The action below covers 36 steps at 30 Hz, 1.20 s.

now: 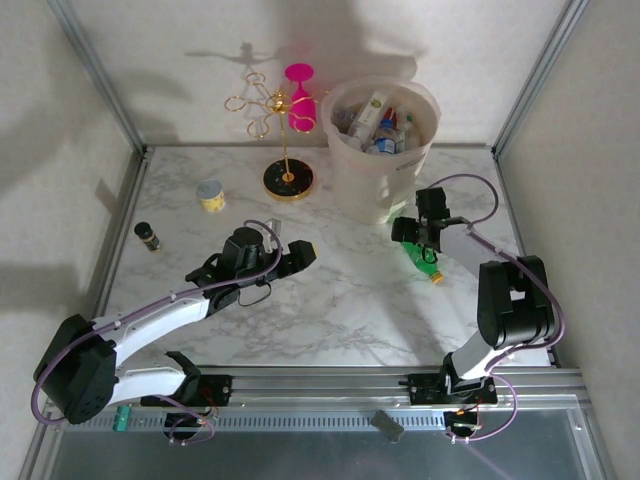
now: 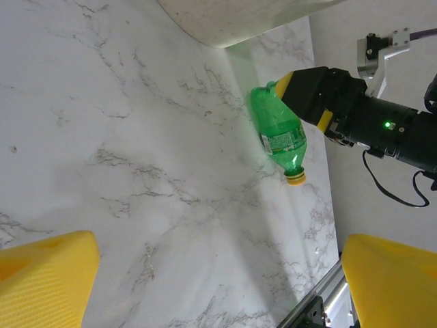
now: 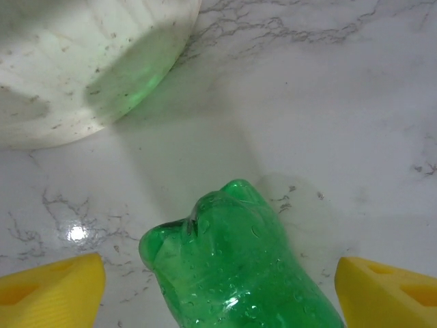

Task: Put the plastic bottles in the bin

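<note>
**Right claw** point(image 3: 218, 294): open. Its yellow fingers point(image 3: 51, 294) stand wide on either side of the green bottle point(image 3: 232, 273). Bare marble shows in the gap on each side, so there is no grip.

**Green bottle:** lies on its side on the bench point(image 1: 330, 300), in the right half, near the foot of the bin point(image 1: 370, 185) and outside it. The base end sits between the right claw's fingers, and the yellow cap point(image 2: 295, 179) points toward the near edge. A green label band with white print runs near the neck. The print is too small to read and no brand is legible.

**Left claw** point(image 2: 218, 283): open, with nothing between its fingers. It is over bare marble left of centre, facing the green bottle across the bench.

**Bin:** a pale translucent bucket, upright at the far right-centre of the bench. Its wall rises close beside the green bottle and carries a green tint there in the right wrist view. Several plastic bottles point(image 1: 380, 125) are heaped inside, with blue and pale labels whose writing is unreadable.

**Other items, all well apart from the green bottle:**
- A gold wire stand point(image 1: 285, 130) on a black round base, just left of the bin.
- A pink glass point(image 1: 300, 95) on the stand's upper part.
- A yellow cup point(image 1: 210, 195) with a pale top, farther left.
- A dark vial point(image 1: 147, 235) near the left edge.
</note>
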Each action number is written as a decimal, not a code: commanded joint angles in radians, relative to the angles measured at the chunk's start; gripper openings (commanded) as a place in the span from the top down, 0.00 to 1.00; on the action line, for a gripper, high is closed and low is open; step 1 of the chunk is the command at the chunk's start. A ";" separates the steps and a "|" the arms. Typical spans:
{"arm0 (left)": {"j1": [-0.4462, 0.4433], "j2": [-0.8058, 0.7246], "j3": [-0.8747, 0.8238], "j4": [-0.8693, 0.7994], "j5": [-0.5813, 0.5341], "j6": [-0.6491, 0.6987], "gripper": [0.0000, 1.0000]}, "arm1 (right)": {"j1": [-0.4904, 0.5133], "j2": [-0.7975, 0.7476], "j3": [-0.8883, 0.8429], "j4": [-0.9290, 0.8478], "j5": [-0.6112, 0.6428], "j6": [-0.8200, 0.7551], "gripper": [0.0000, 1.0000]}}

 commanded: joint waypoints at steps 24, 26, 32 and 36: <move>0.005 -0.035 0.082 -0.079 0.004 0.065 0.08 | -0.004 0.001 -0.158 0.074 -0.079 0.123 0.39; 0.005 -0.037 0.089 -0.087 0.001 0.069 0.08 | -0.004 -0.020 -0.165 0.080 -0.077 0.136 0.44; 0.005 -0.050 0.114 -0.114 -0.009 0.079 0.08 | -0.004 -0.111 -0.186 0.079 -0.079 0.156 0.49; 0.005 -0.058 0.145 -0.150 -0.025 0.096 0.08 | -0.004 -0.209 -0.196 0.063 -0.088 0.165 0.50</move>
